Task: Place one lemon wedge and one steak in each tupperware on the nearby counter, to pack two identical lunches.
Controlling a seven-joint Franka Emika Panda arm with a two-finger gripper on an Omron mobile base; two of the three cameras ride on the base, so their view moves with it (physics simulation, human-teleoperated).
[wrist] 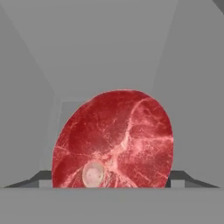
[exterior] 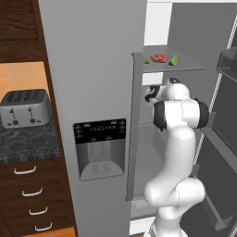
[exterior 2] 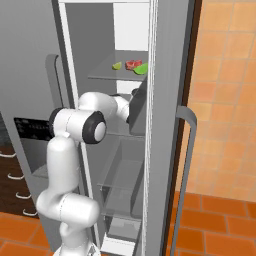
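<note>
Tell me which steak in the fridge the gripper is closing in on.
The steak on the lower shelf, sitting directly between the fingertips in the hand view. The other steak lies on the shelf above, between two lemon wedges.

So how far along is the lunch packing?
Nothing looks packed. On the upper fridge shelf a steak and two lemon wedges still wait. The gripper straddles a second steak on a lower shelf, apparently not yet gripped. All placing remains.
</note>
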